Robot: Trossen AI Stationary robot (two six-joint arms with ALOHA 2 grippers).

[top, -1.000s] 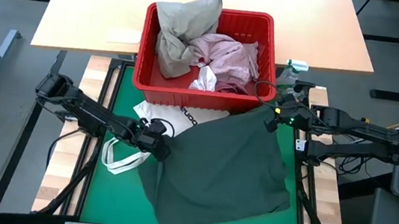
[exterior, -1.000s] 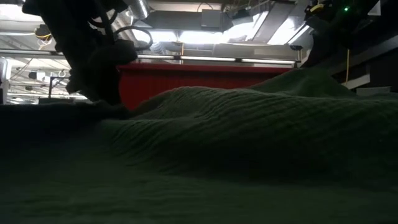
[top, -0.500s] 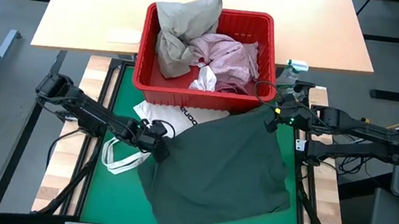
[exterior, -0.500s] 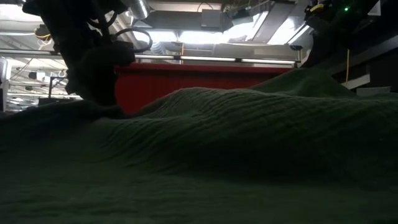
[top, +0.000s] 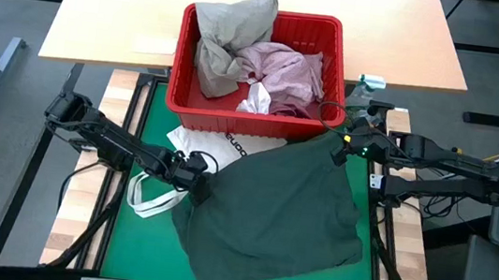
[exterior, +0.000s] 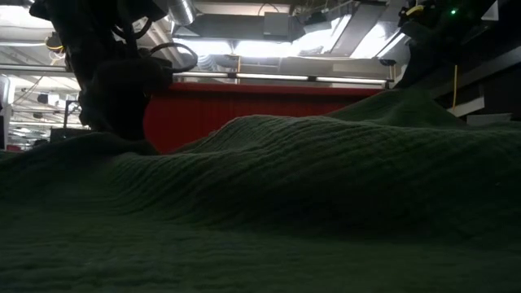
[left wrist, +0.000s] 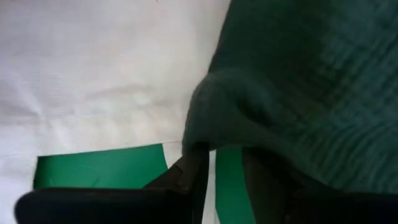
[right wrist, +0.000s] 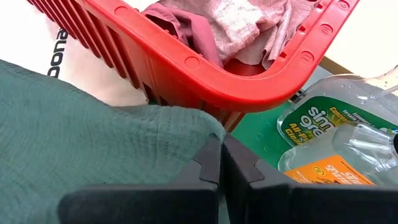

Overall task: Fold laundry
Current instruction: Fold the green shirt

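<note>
Rumpled grey-green garment [top: 274,214] (ribbed weave)

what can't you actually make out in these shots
- Low view: the dark green garment fills the foreground, hiding the table.
- High view: the white tote bag is partly covered by that garment and the red basket.
- Left wrist view: the left gripper sits at the cloth's left edge; its grip is unclear.

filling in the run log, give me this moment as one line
stage: spreading dark green garment | left tool: at its left edge | right tool: shut on its corner | basket: more laundry
</note>
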